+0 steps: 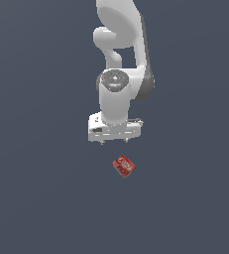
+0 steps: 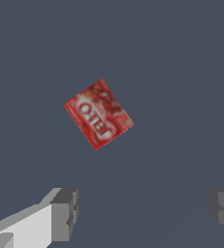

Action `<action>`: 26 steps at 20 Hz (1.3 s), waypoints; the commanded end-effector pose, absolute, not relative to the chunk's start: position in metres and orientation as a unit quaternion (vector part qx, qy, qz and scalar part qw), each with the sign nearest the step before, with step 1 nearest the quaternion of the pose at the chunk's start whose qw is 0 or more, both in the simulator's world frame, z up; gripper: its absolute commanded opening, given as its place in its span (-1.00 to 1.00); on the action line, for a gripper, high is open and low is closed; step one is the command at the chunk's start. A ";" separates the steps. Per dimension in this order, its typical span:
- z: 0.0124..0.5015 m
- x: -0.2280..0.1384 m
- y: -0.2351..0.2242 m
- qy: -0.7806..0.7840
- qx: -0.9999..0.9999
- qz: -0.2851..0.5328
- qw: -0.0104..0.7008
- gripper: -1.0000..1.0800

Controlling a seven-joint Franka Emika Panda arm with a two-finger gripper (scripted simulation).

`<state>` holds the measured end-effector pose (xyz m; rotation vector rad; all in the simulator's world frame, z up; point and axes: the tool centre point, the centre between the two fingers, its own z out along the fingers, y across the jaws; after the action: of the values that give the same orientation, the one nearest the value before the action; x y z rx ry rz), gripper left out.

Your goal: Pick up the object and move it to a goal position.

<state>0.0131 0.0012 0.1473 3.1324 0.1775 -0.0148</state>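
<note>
The object (image 1: pixel 124 165) is a small flat red box with white lettering, lying on the dark grey floor, turned at an angle. In the wrist view the object (image 2: pixel 98 114) lies flat, well apart from the fingers. My gripper (image 1: pixel 114 142) hangs from the white arm, above the box and slightly toward the exterior view's left of it. It is open, with nothing between its fingers. In the wrist view my gripper (image 2: pixel 142 213) shows two grey fingertips (image 2: pixel 65 213) spread wide apart.
A plain dark grey floor (image 1: pixel 36 198) surrounds the box on all sides. The white arm (image 1: pixel 118 59) rises toward the top of the exterior view. No other objects show.
</note>
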 end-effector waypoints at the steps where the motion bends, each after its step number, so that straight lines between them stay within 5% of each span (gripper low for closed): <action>1: 0.141 0.018 0.005 0.081 0.997 -0.005 0.003 0.92; 26: 0.066 0.067 0.046 0.348 0.938 0.000 0.000 0.92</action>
<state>0.0660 0.0449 0.0680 2.9516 1.0745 -0.0022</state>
